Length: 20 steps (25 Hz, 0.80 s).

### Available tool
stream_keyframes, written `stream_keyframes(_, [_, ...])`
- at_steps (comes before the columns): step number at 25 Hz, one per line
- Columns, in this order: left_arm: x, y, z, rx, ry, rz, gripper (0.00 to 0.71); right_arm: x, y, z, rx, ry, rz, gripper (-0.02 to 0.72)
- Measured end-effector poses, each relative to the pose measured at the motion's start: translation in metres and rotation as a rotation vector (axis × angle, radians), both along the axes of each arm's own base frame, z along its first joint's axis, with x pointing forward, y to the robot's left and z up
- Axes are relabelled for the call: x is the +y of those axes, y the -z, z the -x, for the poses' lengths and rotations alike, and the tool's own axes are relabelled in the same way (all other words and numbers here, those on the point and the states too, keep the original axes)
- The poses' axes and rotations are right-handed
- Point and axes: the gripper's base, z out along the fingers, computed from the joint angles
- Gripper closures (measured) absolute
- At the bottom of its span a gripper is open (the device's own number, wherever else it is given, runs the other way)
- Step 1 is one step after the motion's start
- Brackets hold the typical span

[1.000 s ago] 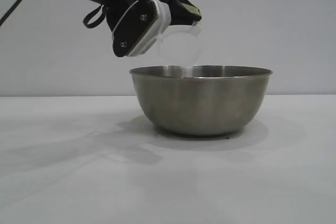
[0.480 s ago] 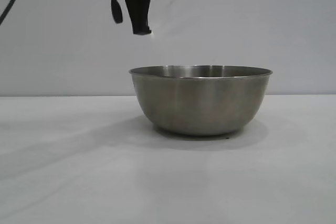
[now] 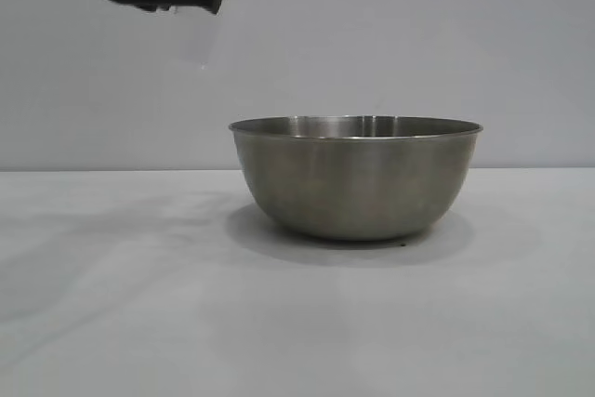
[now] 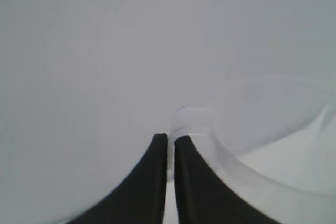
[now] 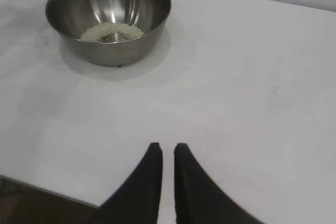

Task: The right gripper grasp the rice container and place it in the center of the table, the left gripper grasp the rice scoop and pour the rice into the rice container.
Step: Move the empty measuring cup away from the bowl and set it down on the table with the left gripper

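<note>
Frosted thin plastic, your rice scoop (image 4: 252, 129) is light and slippery; the left gripper (image 4: 171, 139) fingers pinch its rim tab, high left of the rice container (image 3: 356, 177). Right gripper (image 5: 168, 148) fingers nearly closed, empty.

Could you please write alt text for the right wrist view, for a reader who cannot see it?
A steel bowl stands on a white table, with a thin ring of rice on its bottom. The right pincer is nearer the camera, well short of the bowl, its two black fingers almost together and holding nothing.
</note>
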Motion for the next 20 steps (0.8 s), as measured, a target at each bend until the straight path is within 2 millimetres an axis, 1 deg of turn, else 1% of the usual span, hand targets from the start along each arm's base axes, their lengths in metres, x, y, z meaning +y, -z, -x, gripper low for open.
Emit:
stream_keyframes(3, [0.018, 0.01, 0.01, 0.012, 0.005, -0.003, 0.71, 0.0, 0.0, 0.0, 0.0, 0.0, 0.0, 0.648])
stream_keyframes(7, [0.028, 0.024, 0.019, 0.025, 0.001, -0.014, 0.71, 0.0, 0.0, 0.0, 0.0, 0.0, 0.0, 0.648])
stream_keyframes(10, [0.029, 0.034, 0.022, 0.03, 0.016, -0.027, 0.71, 0.0, 0.0, 0.0, 0.0, 0.0, 0.0, 0.648])
stream_keyframes(20, [0.027, 0.06, 0.022, 0.016, 0.035, -0.045, 0.71, 0.0, 0.0, 0.0, 0.0, 0.0, 0.0, 0.648])
